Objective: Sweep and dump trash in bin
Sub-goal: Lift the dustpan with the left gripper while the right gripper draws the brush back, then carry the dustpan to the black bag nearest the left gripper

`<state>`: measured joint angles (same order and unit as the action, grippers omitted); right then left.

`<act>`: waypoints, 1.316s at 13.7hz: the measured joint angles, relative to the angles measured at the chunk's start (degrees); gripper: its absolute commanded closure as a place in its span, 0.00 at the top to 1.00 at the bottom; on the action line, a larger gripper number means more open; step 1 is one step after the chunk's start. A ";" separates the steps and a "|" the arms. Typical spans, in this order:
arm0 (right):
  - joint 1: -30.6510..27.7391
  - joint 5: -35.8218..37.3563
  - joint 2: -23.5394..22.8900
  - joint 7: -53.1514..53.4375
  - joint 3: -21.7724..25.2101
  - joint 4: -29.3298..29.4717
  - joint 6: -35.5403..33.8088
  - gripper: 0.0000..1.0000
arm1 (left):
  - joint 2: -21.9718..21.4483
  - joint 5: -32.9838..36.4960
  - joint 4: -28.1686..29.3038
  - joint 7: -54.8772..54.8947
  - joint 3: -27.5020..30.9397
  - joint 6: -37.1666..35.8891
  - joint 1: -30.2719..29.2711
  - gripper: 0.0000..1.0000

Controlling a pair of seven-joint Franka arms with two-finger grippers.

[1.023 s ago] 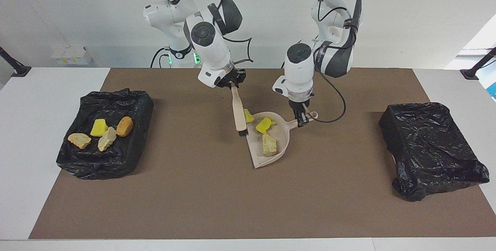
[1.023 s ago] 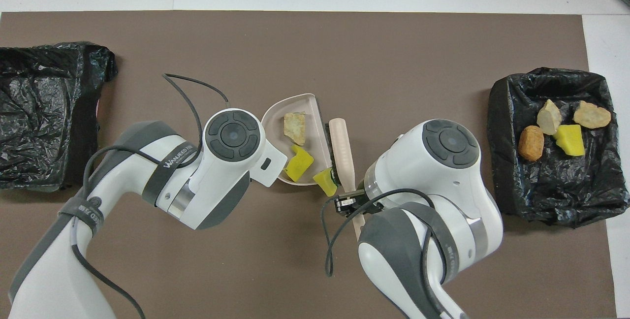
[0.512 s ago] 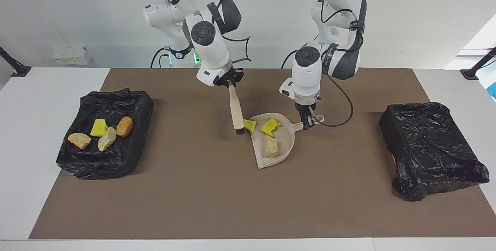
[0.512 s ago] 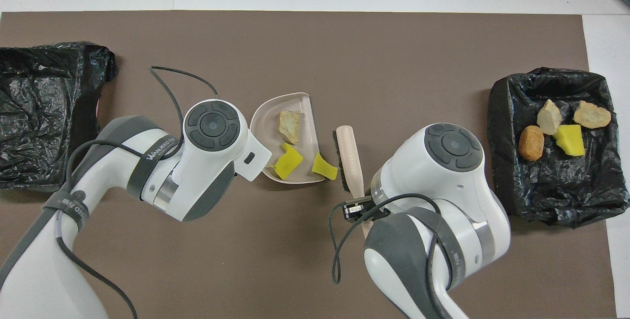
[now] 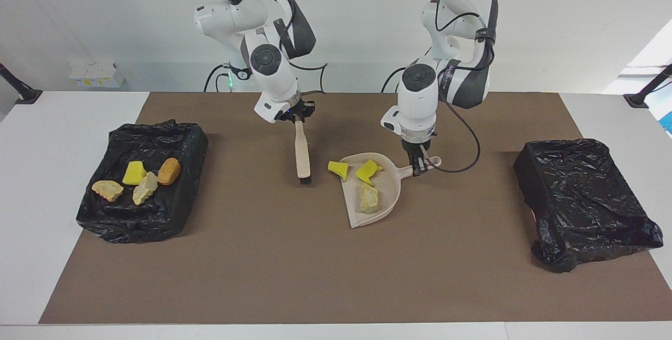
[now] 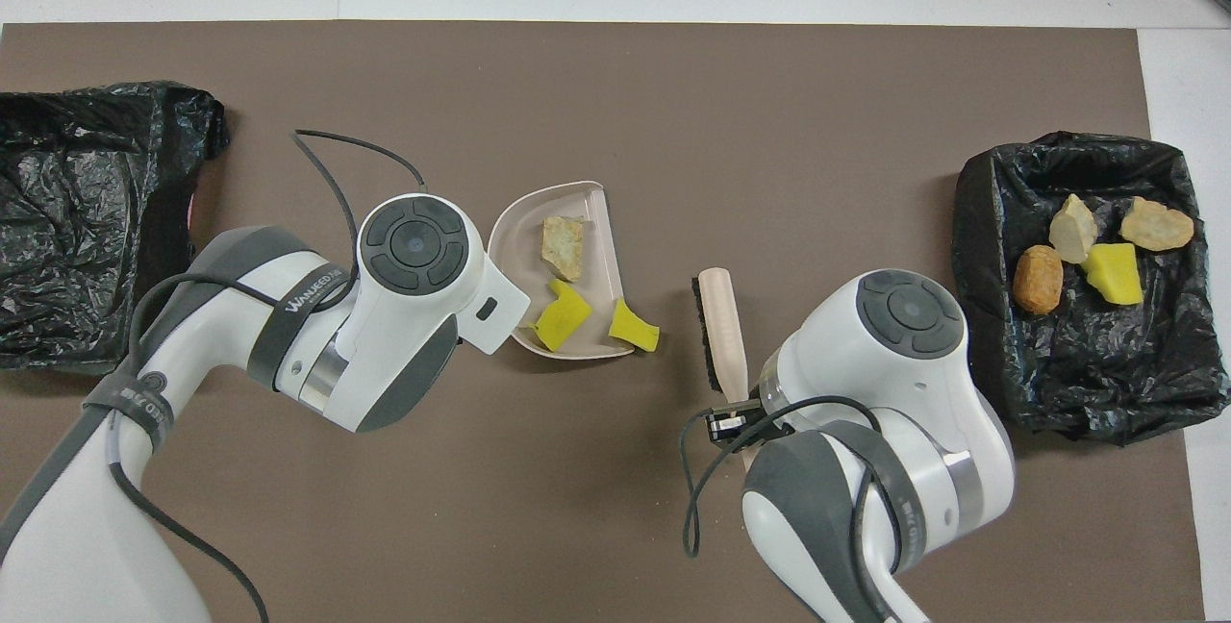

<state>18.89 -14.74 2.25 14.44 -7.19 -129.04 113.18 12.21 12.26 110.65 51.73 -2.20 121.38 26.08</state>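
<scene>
The beige dustpan (image 5: 386, 204) (image 6: 510, 231) is in the middle of the mat, with my left gripper (image 5: 419, 167) shut on its handle. In the pan lie a yellow sponge piece (image 5: 367, 172) (image 6: 563, 315) and a pale beige lump (image 5: 368, 198) (image 6: 563, 248). Another yellow piece (image 5: 338, 168) (image 6: 635, 327) sits at the pan's open edge. My right gripper (image 5: 298, 118) is shut on the handle of the black-bristled brush (image 5: 302, 153) (image 6: 721, 325), which hangs bristles down beside the pan, apart from it. The bin (image 5: 173, 135) (image 6: 1058, 373) at the right arm's end holds several trash pieces.
A second black-lined bin (image 5: 583, 203) (image 6: 87, 219) stands at the left arm's end of the brown mat (image 5: 262, 266). Cables loop from both wrists over the mat near the pan.
The right gripper has drawn the brush away from the pan toward the right arm's end. The pan has shifted a little toward the left arm's end, and one yellow piece now lies at its mouth.
</scene>
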 measured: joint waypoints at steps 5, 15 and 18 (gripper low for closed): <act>9.06 -2.85 -3.18 8.84 -0.56 0.01 9.33 0.00 | -0.18 -2.37 -0.46 2.64 0.06 0.07 -2.95 0.00; 14.66 -8.11 -9.85 16.80 -0.41 7.72 15.06 0.00 | -0.35 -3.66 0.00 5.90 0.15 -0.01 -4.88 0.00; 13.16 -7.92 -8.34 16.80 0.29 8.59 8.34 0.00 | -1.33 -3.83 -0.06 9.64 0.15 -0.11 -7.73 0.00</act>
<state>32.05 -22.65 -6.09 31.24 -6.89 -120.45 121.52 10.87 8.43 110.59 61.37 -2.04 121.27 18.35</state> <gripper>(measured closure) 0.740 0.687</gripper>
